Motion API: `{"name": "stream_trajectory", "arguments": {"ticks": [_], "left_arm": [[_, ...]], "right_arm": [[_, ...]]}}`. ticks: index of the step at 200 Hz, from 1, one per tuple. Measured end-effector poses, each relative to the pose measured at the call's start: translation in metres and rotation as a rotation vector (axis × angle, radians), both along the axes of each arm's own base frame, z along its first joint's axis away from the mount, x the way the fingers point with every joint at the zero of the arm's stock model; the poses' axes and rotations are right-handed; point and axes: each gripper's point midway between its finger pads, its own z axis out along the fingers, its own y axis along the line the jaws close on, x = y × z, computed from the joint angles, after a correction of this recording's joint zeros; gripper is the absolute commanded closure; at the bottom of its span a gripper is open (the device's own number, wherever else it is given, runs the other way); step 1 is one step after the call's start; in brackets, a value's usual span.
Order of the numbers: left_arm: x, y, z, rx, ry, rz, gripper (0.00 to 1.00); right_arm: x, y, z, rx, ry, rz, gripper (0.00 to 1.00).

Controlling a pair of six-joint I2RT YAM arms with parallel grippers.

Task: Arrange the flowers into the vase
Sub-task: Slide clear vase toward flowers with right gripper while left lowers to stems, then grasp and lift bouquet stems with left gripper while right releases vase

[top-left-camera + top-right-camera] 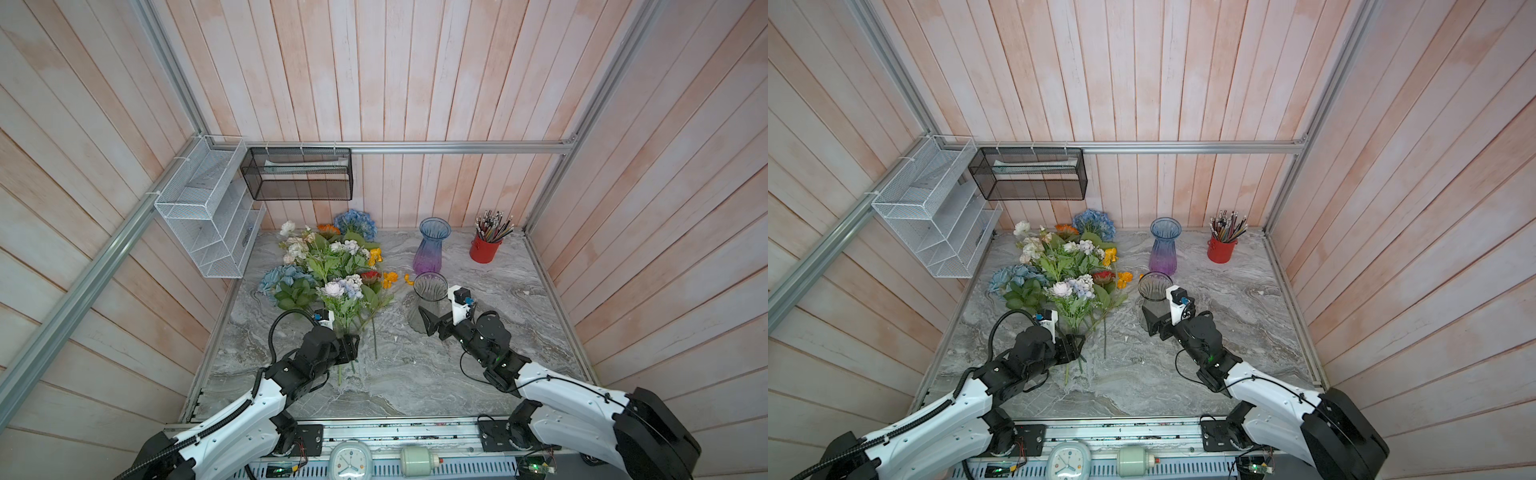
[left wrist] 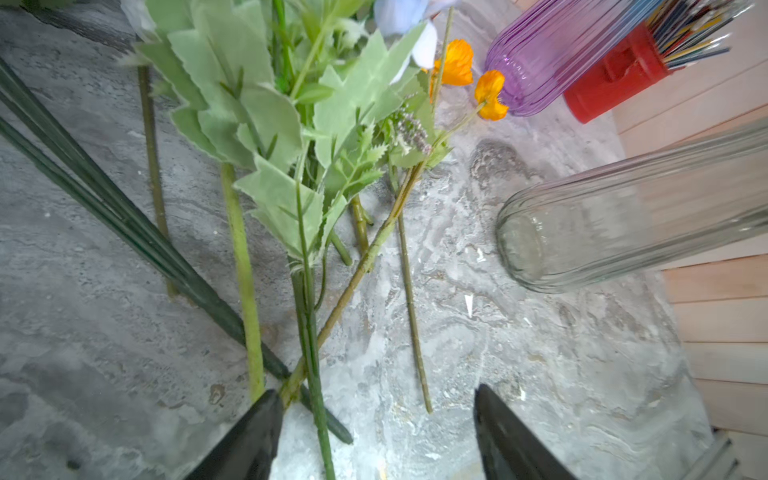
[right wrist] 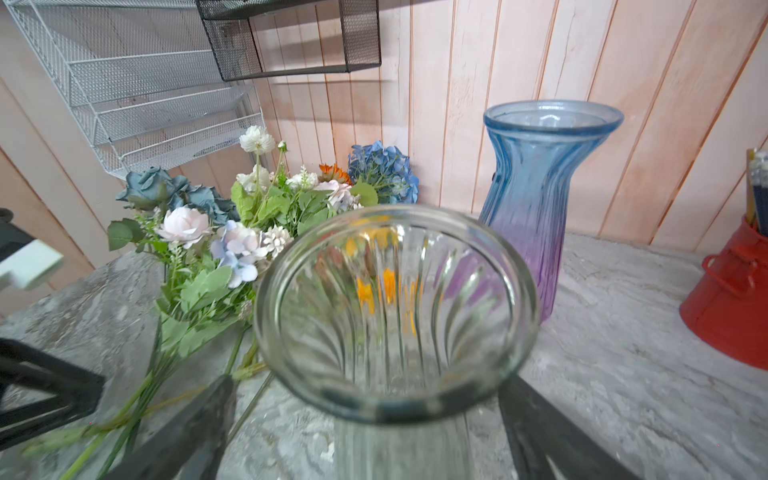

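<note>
While my left claw [image 2: 374, 390] hangs spread over the cut ends of the flowers [image 1: 332, 266], one thin green stem [image 2: 309, 332] runs between its fingers [image 2: 249, 436] without being pinched, and the rest of the bunch lies on the left half of the marble surface [image 1: 415, 374], blooms toward the back wall [image 1: 415, 83]. My right claw [image 3: 365, 378] gapes wide on either side of the clear vase [image 1: 430, 291], which stands upright near the middle, just in front of the blue-and-purple vase [image 1: 432, 245].
</note>
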Motion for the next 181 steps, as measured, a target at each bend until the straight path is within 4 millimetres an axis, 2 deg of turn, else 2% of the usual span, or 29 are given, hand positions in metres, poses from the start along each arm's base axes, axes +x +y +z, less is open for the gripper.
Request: {"name": "stream_trajectory", "arguments": {"ticks": [29, 40, 53, 83, 103, 132, 155, 181], "left_arm": [[0.009, 0.003, -0.018, 0.043, 0.033, 0.05, 0.52], [0.011, 0.006, -0.025, 0.07, 0.043, 0.063, 0.54], [0.014, 0.008, -0.031, 0.093, 0.055, 0.078, 0.55], [0.023, 0.007, -0.037, 0.13, 0.062, 0.097, 0.57], [0.029, 0.005, -0.037, 0.136, 0.052, 0.102, 0.63], [0.032, 0.006, -0.041, 0.155, 0.047, 0.106, 0.65], [0.034, 0.006, -0.047, 0.174, 0.057, 0.104, 0.68], [0.038, 0.004, -0.051, 0.188, 0.066, 0.101, 0.85]], "right_arm": [[-0.013, -0.022, -0.007, 0.008, 0.045, -0.04, 0.02], [-0.011, -0.032, -0.01, 0.006, 0.061, -0.074, 0.02], [-0.004, -0.048, -0.013, 0.007, 0.082, -0.128, 0.02], [0.021, -0.099, -0.033, 0.014, 0.174, -0.298, 0.03], [0.033, -0.119, -0.041, 0.012, 0.22, -0.37, 0.03], [0.045, -0.133, -0.041, 0.008, 0.24, -0.426, 0.03], [0.052, -0.139, -0.032, 0.016, 0.228, -0.451, 0.03], [0.056, -0.14, -0.021, 0.027, 0.203, -0.458, 0.03]]}}
